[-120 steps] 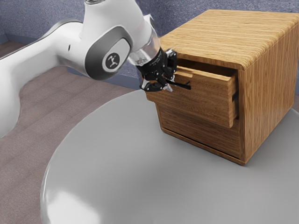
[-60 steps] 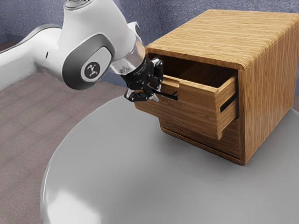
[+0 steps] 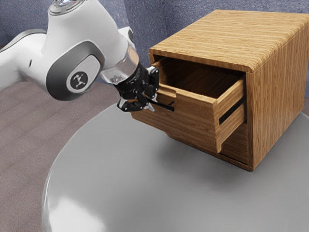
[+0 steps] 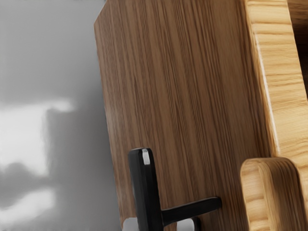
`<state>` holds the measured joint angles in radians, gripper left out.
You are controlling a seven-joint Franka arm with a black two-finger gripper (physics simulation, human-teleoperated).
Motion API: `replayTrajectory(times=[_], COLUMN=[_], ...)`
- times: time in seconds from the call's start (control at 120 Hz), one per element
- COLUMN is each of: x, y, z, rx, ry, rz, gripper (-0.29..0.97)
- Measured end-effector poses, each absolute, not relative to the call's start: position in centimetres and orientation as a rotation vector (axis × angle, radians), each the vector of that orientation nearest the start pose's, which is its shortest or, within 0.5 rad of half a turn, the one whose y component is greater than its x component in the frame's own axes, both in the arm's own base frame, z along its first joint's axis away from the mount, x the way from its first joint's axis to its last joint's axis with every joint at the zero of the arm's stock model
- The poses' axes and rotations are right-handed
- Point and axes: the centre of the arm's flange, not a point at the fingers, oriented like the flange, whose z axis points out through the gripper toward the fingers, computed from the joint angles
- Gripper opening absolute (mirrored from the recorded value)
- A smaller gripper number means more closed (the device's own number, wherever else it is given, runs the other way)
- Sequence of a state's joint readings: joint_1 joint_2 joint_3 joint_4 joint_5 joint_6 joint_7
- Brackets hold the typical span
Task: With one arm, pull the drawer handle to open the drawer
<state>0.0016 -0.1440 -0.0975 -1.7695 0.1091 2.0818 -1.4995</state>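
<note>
Drawer (image 3: 193,116) — front edge well proud of cabinet (image 3: 273,72) | jaws clamp handle (image 3: 167,107)

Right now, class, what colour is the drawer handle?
The drawer handle is black; the wrist view shows it best.

Close before me, the black drawer handle (image 4: 144,192) stands off the dark-grained wooden drawer front (image 4: 183,96) on a short black post. The grey worktop (image 4: 48,72) lies beside that front.
</note>
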Motion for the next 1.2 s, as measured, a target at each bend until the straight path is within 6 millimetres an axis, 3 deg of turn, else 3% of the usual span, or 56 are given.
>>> replayTrajectory(times=[1.2], x=[46.9], y=[-3.7], z=[65.8], rx=[-2.522], ry=[-2.156], rz=[-0.656], gripper=[-0.1])
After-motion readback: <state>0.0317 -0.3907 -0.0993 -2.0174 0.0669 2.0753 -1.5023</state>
